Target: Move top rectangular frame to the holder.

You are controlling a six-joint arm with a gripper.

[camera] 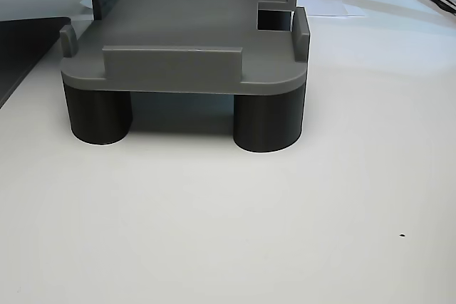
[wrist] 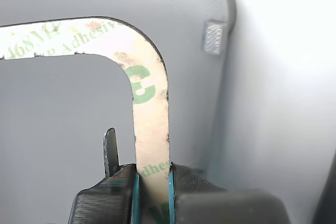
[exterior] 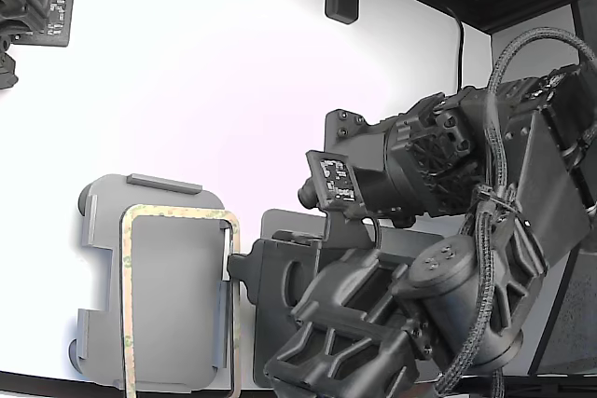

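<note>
The gripper (wrist: 152, 195) is clenched on one long side of the frame (wrist: 149, 124); the frame hangs over the holder (exterior: 168, 277). Its long axis runs along the holder's, but in the exterior view it sits offset toward the lower edge.

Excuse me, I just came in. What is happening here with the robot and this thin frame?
A robot arm is handling the top rectangular frame, a thin tan outline with green print. In the wrist view its gripper is shut on one long side of the frame. In the exterior view the frame hangs over the holder, the light grey plate with raised tabs, but skewed and running past the holder's near edge. It is not yet seated between the tabs.
</note>
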